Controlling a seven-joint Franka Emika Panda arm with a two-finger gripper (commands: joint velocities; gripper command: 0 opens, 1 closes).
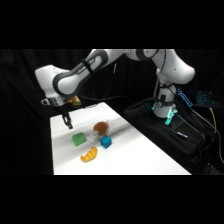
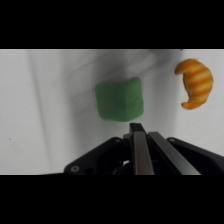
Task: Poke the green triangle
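The end effector (image 1: 66, 121) hangs above the far left part of the white tabletop (image 1: 145, 155), and the green triangle (image 1: 78, 139) lies on the surface just in front of it and a little to the picture's right, lower in the side view. In the wrist view the green triangle (image 2: 120, 100) sits directly beyond the fingertips (image 2: 135, 129), apart from them, so the coming move looks like a short push forward and down along the line the fingers already point. The two fingers appear pressed together into one narrow point, holding nothing, which suits a poke. The block reads as roughly squarish with no clear long axis. Near it on the tabletop are an orange croissant (image 1: 89, 155), a blue cube (image 1: 106, 142) and a brown round thing (image 1: 101, 128), all to the side of the approach line and not between end effector and target. The surface is flat, bare and white; black cloth surrounds it.
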